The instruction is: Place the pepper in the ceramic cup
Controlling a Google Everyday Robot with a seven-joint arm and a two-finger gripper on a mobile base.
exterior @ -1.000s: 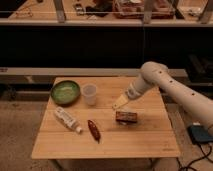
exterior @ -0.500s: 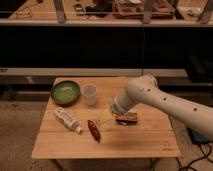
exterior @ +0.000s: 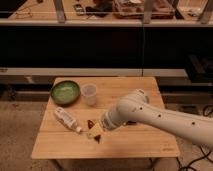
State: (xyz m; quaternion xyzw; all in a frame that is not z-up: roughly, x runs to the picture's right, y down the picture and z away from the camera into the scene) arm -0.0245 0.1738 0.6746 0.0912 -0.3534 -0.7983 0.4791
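One pepper [exterior: 91,123], small and dark red, lies flat on the bench [exterior: 140,145] at about 7 o'clock from the bench's middle. Its two ends peek out either side of the tool [exterior: 95,132]. The tool is right over the pepper's middle, jaws spread wide, nothing gripped. Whether the tips touch the wood can't be told. The arm [exterior: 150,112] reaches in from 3 o'clock, across the bench.

The ceramic cup [exterior: 89,94] stands upright at 12 o'clock from the pepper, apart from it. Green bowl [exterior: 65,92] sits just beside the cup at its 9 o'clock. White bottle [exterior: 66,118] lies on its side at the pepper's 9 o'clock, its near end close to the pepper.

Handling, as a judgement: the pepper looks light, smooth-skinned and rounded, likely to roll or squirt sideways when pinched. It probably gives a little, so it needs no hard squeeze. Best hold is across the thick middle with the jaws square to its length (the tapered ends would slip out). The cup's mouth is narrow, so the pepper should go in end first.
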